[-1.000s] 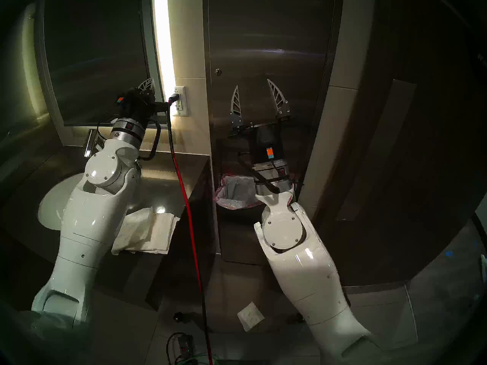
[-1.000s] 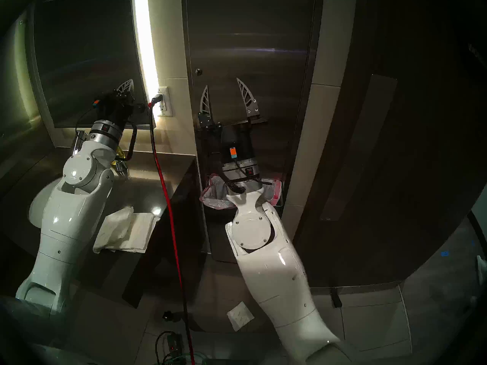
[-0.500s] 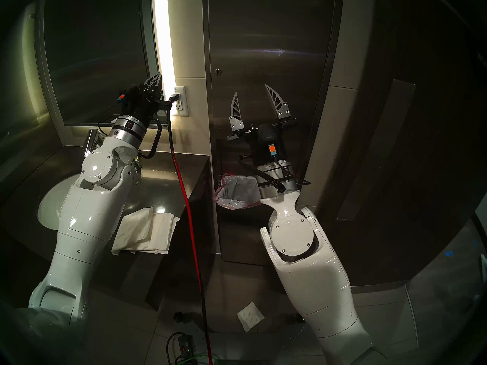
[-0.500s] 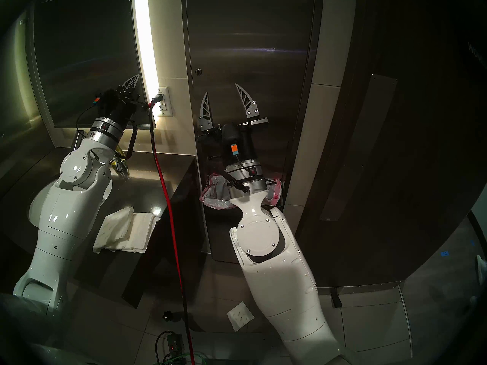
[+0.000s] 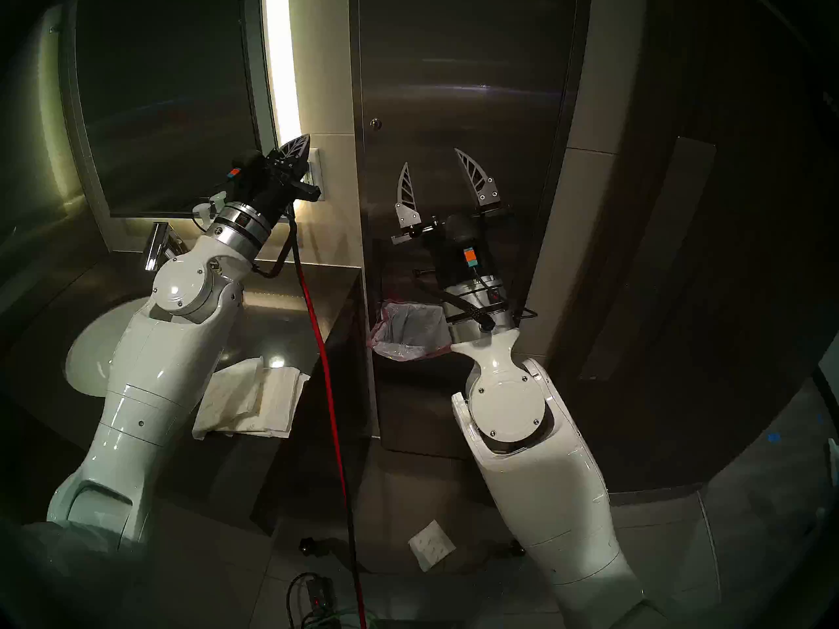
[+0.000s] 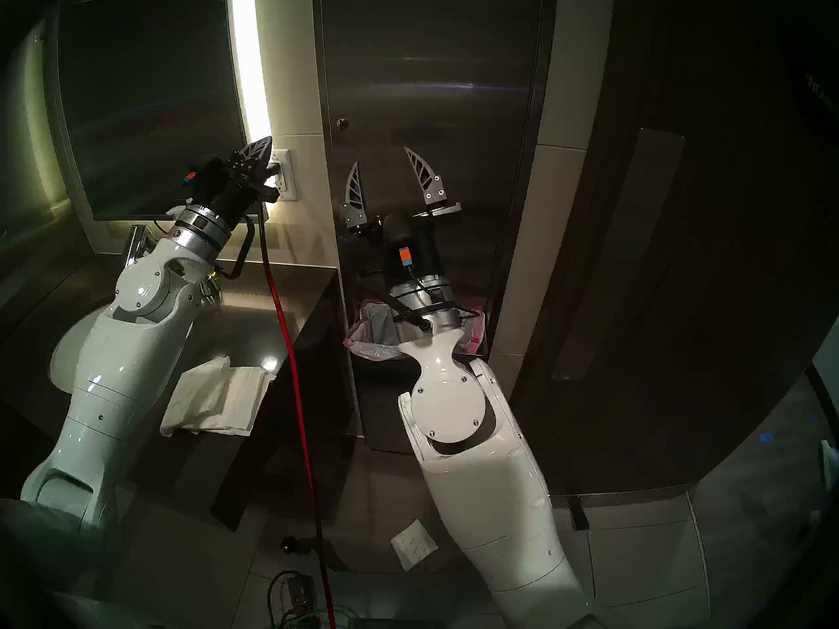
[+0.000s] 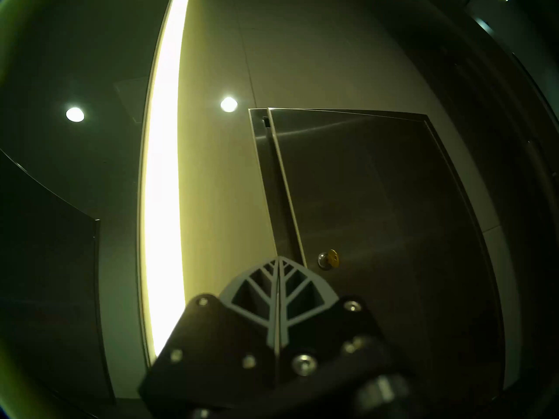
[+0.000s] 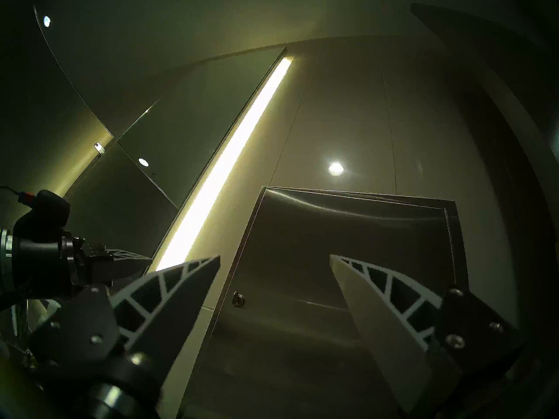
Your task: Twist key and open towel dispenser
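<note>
Key [image 7: 332,256] barely discernible on towel dispenser [image 5: 467,92]; left gripper [image 7: 277,262] jaws clenched empty, right gripper [image 5: 431,158] jaws released.

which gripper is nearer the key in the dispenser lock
Left, though only narrowly. The left gripper, shut, sits just left of and below the key; the right gripper, open, hangs below-right of it.

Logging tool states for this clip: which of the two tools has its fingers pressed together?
The left tool, beside the wall outlet: its fingers meet with no gap. The right tool, before the towel dispenser, has its fingers spread wide.
</note>
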`<state>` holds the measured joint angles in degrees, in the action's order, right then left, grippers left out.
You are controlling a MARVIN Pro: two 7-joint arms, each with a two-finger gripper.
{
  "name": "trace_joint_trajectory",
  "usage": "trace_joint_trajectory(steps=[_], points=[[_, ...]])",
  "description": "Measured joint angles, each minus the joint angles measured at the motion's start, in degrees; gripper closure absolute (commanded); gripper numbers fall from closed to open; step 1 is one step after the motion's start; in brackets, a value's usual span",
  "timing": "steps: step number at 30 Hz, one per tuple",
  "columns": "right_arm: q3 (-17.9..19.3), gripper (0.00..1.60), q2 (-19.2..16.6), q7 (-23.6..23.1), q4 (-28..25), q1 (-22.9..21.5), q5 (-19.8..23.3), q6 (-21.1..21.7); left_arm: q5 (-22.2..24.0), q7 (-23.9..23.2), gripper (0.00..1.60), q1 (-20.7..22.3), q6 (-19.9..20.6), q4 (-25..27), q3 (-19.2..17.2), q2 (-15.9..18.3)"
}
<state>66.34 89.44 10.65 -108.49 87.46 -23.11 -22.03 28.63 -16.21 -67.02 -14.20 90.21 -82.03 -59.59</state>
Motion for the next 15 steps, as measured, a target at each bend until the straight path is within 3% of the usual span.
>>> trace_joint_trajectory(steps=[7,15], points=[[0.01,0.30,0.01,0.28,-0.10,-0.01,-0.13,0.06,2.46,-5.72,1.60,1.64,0.47,-2.32,0.13,1.35],[0.01,0.30,0.02,0.53,-0.14,-0.02,-0.29,-0.14,4.47,-10.62,1.60,5.30,4.22,-7.81,0.15,1.93]])
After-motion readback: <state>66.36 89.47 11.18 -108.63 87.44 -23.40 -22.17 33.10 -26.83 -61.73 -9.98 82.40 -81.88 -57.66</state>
